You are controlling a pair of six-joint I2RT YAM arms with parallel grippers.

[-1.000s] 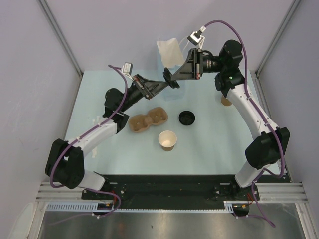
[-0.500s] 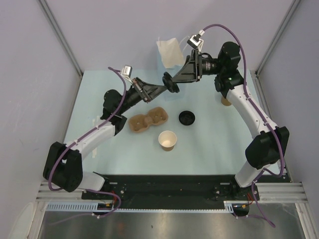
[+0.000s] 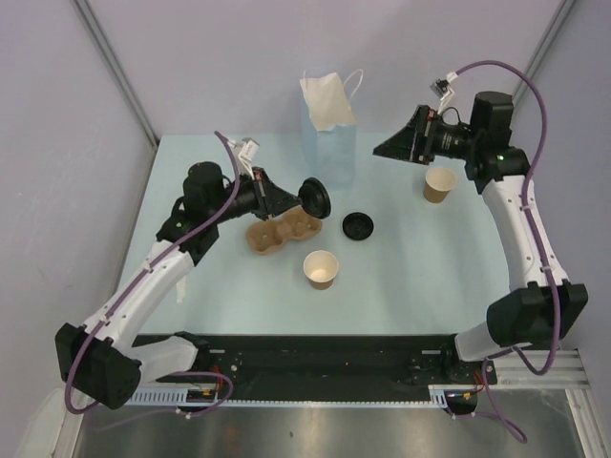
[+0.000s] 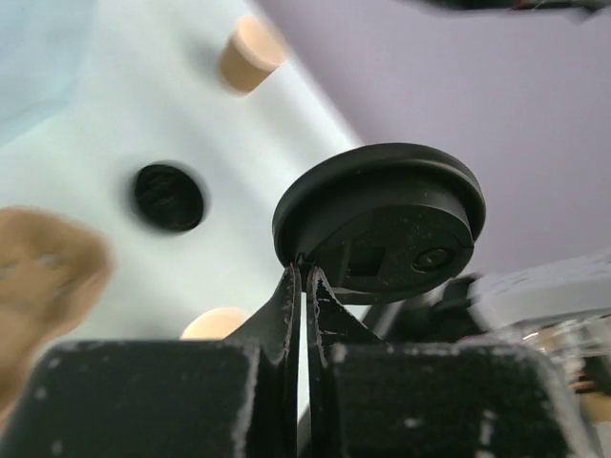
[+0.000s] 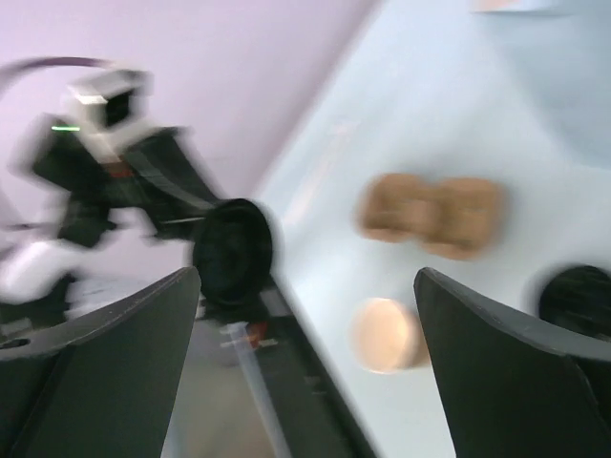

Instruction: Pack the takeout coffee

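Black lid [image 4: 382, 215]: clamped by its rim in my left gripper [image 4: 304, 275], raised near the pulp carrier [image 3: 284, 232].
Right gripper [image 5: 307, 277]: jaws wide apart, empty.
Near kraft cup [image 3: 321, 269]: uncapped, on the table [image 3: 410, 277].
2nd cup [image 3: 439, 184]: also uncapped.
2nd lid [image 3: 357, 226]: lying loose.
Left, I judge: capping, carrier, blue bag [image 3: 327, 134].

bright, even light, soft shadows. top view sharp; right wrist view motion-smeared; left wrist sharp on lid [image 4: 382, 215], blurred behind.

A light-blue paper bag [image 3: 332, 157] stands upright behind the brown pulp carrier [image 3: 284, 232] on the table [image 3: 410, 277]
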